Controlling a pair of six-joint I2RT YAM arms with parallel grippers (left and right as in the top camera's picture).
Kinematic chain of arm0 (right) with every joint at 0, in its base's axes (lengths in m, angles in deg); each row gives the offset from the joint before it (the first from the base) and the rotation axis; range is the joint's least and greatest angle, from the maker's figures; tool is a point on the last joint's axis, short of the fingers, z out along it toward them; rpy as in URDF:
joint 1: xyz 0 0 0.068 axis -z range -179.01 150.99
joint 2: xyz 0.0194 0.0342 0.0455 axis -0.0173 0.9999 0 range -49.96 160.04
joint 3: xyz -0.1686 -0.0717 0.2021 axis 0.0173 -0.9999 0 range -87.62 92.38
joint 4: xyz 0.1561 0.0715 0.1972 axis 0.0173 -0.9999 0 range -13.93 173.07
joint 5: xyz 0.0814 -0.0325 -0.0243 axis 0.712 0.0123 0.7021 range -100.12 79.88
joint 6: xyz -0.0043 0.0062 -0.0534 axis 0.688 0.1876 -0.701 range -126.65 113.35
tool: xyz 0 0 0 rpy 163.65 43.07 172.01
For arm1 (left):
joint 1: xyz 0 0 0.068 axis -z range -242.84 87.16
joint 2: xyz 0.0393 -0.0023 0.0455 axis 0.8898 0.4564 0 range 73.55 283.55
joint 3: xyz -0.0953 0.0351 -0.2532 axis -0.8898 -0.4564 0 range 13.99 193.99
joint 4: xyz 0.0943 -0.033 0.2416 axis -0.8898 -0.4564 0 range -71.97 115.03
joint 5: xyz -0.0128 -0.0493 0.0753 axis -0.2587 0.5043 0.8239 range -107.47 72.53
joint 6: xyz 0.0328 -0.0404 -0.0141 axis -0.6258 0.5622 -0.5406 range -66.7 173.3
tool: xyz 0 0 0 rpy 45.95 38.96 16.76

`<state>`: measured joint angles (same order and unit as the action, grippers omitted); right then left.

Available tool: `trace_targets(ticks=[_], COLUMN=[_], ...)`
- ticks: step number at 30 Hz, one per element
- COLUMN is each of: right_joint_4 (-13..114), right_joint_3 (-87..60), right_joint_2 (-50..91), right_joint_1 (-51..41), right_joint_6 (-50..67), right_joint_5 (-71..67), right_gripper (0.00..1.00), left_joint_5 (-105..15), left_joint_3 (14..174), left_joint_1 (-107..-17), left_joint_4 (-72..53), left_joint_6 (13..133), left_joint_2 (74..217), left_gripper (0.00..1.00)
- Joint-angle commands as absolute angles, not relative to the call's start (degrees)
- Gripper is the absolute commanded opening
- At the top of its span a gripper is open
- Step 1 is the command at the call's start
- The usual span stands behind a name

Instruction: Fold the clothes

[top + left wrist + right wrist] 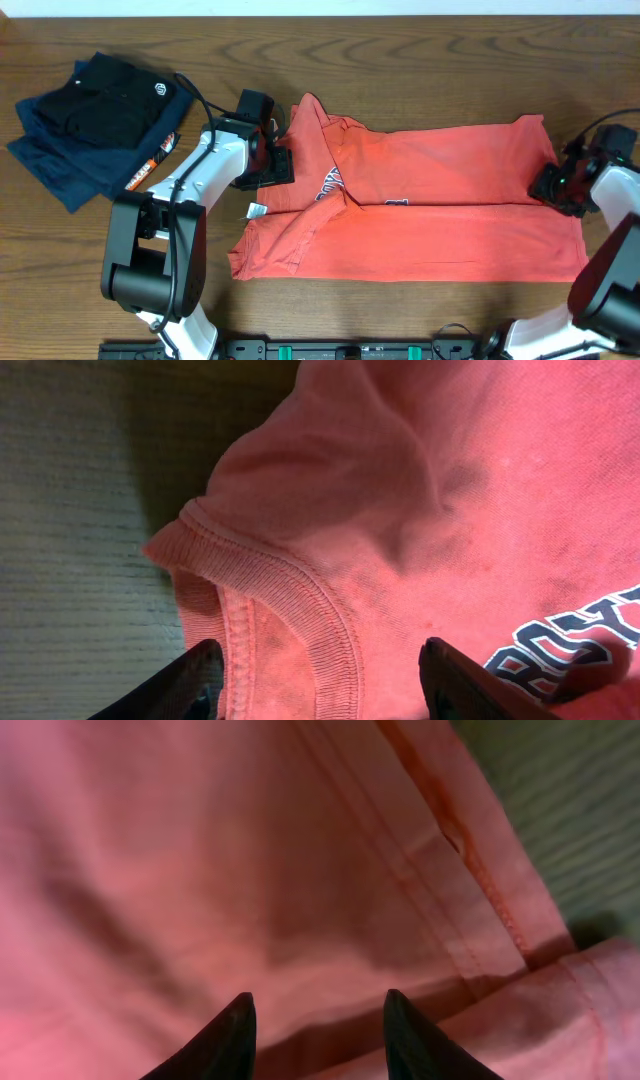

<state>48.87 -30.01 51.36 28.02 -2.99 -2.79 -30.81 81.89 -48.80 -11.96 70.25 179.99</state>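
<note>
The coral-red T-shirt (pixel 440 200) lies on the table, folded lengthwise, with navy-and-white lettering (pixel 333 184) near its left end and a small white tag (pixel 256 210) off its left edge. My left gripper (pixel 282 162) is open at the shirt's left end; in the left wrist view (pixel 322 680) its fingers straddle the ribbed collar (pixel 310 625), with lettering (pixel 560 645) at the right. My right gripper (pixel 550 185) is closing at the shirt's right edge; in the right wrist view (pixel 318 1030) its fingers sit just over the red cloth (pixel 200 870) beside a hem (pixel 450 830).
Folded navy and black garments (pixel 95 120) with a white round logo (pixel 159 90) lie at the far left. An orange-and-white item (pixel 152 158) lies beside them. The wooden table (pixel 400 60) shows behind and in front of the shirt.
</note>
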Motion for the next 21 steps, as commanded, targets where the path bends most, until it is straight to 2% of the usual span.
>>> trace_targets(ticks=[1, 21], right_joint_4=[49.1, 48.4], right_joint_3=[-29.6, -29.6], right_joint_2=[54.6, 57.3], right_joint_1=[27.5, 27.5], right_joint_6=[-2.4, -2.4], right_joint_5=[-5.4, -5.4], right_gripper=[0.39, 0.36], left_joint_5=[-31.0, -34.9], left_joint_3=[81.6, 80.6], left_joint_1=[-49.0, -49.0], left_joint_4=[-11.5, -10.8], left_joint_6=[71.4, 73.4], left_joint_2=[180.7, 184.4], left_gripper=[0.65, 0.64])
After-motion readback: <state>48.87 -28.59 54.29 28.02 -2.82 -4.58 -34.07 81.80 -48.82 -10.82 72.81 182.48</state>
